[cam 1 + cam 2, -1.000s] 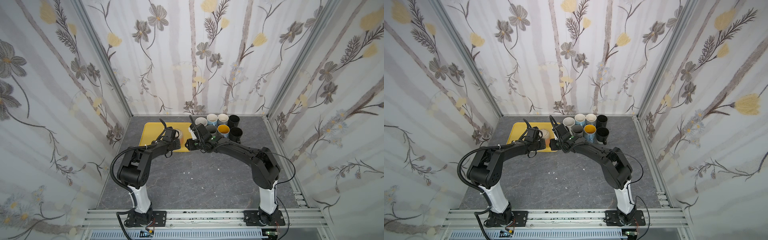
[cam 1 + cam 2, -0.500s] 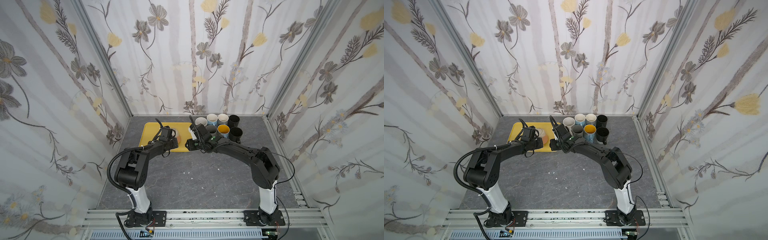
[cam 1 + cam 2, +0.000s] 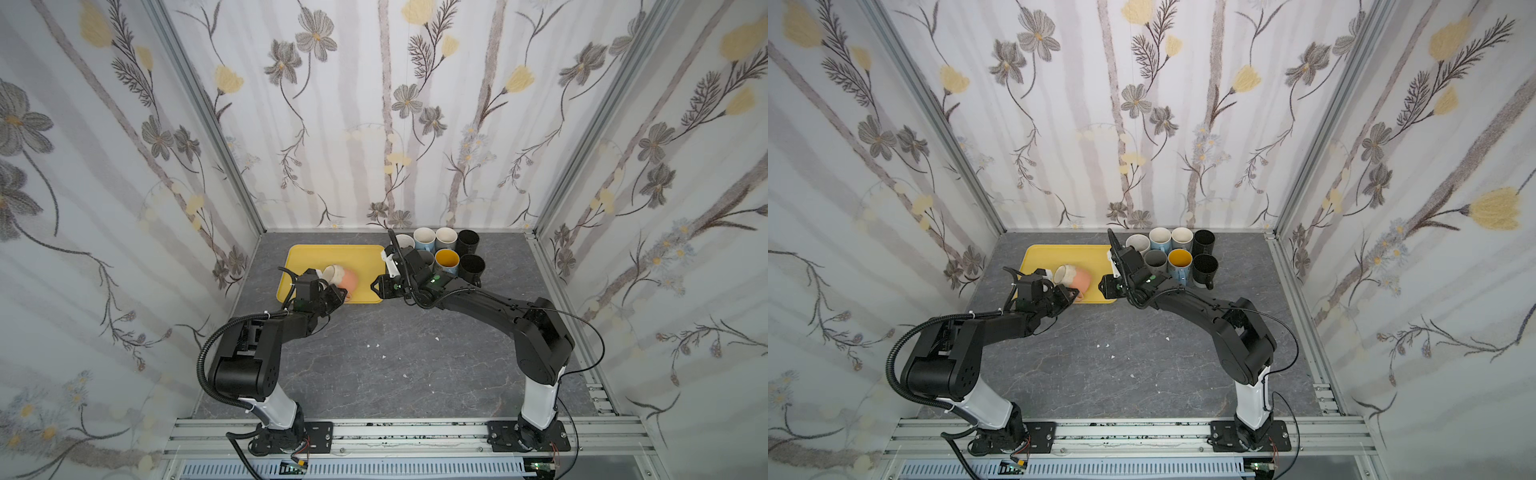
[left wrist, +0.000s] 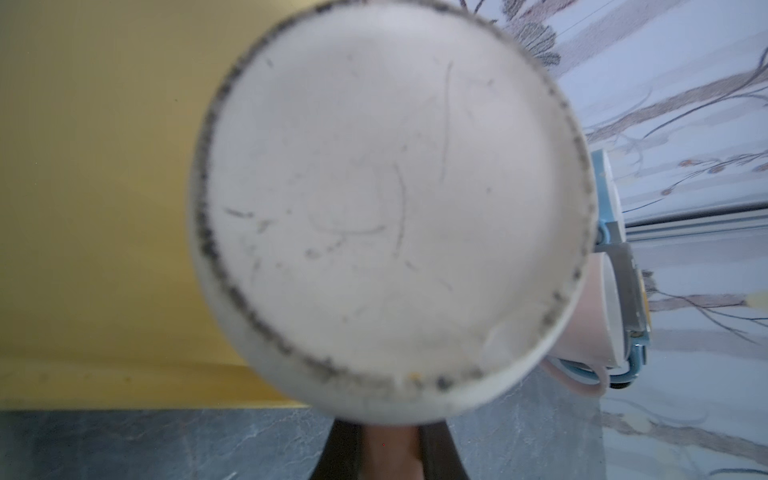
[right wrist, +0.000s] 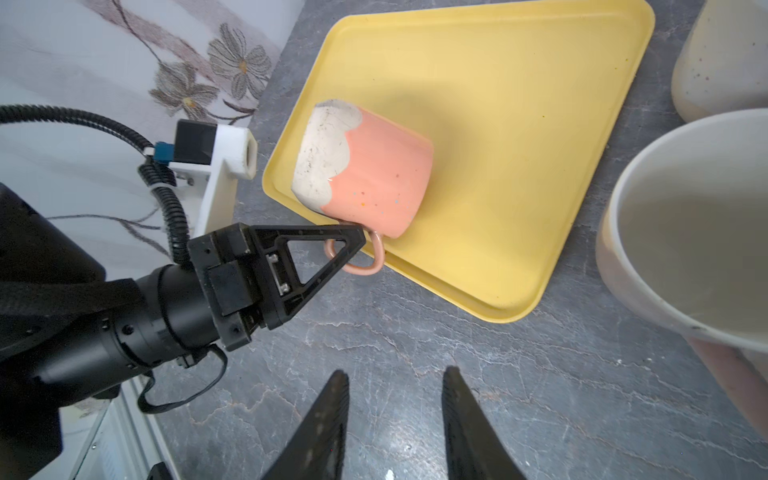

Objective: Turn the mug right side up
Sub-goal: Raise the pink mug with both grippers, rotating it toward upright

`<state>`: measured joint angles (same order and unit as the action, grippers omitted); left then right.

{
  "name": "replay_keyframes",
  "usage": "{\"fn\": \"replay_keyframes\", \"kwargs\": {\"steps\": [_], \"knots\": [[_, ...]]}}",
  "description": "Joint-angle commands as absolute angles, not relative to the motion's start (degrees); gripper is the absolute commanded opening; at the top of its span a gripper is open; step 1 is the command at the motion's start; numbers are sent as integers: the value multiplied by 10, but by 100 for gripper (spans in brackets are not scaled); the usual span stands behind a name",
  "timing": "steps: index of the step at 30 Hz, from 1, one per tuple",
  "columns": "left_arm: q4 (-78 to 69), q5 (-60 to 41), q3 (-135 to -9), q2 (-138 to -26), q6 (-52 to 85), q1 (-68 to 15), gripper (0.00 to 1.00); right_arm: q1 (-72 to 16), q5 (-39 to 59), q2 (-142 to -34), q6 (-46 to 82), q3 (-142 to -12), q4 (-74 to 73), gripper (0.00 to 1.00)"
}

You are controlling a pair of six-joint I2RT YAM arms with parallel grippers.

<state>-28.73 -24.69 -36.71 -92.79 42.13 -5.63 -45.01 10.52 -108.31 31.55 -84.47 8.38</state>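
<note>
A booth with flower-patterned wallpaper walls encloses a grey stone-look tabletop (image 3: 374, 365), with two black arms mounted at its near edge.

In both top views, a yellow tray (image 3: 332, 255) (image 3: 1071, 253) lies at the back of the table. A peach and cream mug (image 3: 343, 279) (image 3: 1073, 277) is on the tray, tipped so its cream bottom faces up and toward the left wall, its long axis slanting, its mouth down and away from the left claw. The left claw (image 3: 338, 296) (image 3: 1070, 296) sits at the tray's near edge, pinched shut on the mug's handle. To the right of the right claw (image 3: 380, 284) (image 3: 1106, 286) is a tight cluster of upright cups (image 3: 446, 253) (image 3: 1177, 253); one has a yellow inside, two are black, and none clearly shows any contents. The right claw hangs beside the tray's right edge with nothing in it.

In the left wrist view, the mug's scuffed cream bottom (image 4: 390, 199) fills the picture, facing the camera, with the tray (image 4: 83, 187) behind it. The handle (image 4: 392, 451) is gripped between the dark fingers at the picture's edge.

In the right wrist view, the mug (image 5: 374, 174) leans on the tray (image 5: 519, 145), bottom raised toward the left claw's side. The left claw (image 5: 357, 235) is clamped on the peach handle loop (image 5: 361, 259). The right claw's fingers (image 5: 328, 424) stand partly apart over bare tabletop, well short of the mug. Beside them is a pale cup (image 5: 685, 232), empty inside.
</note>
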Motion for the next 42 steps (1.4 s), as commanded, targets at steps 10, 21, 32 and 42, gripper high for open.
{"fn": "replay_keyframes", "kwargs": {"steps": [10,21,32,42], "knots": [[-562,-351,-363,-912,551,-38,0,-422,175,-1061,396,-839,-33,37],[-653,-379,-388,-880,611,-38,0,-395,234,-1034,446,-832,-92,37],[-633,-421,-464,-821,635,-53,0,-379,333,-1041,481,-858,-167,39],[-603,-444,-514,-791,635,-82,0,-379,380,-1053,524,-883,-232,39]]}}
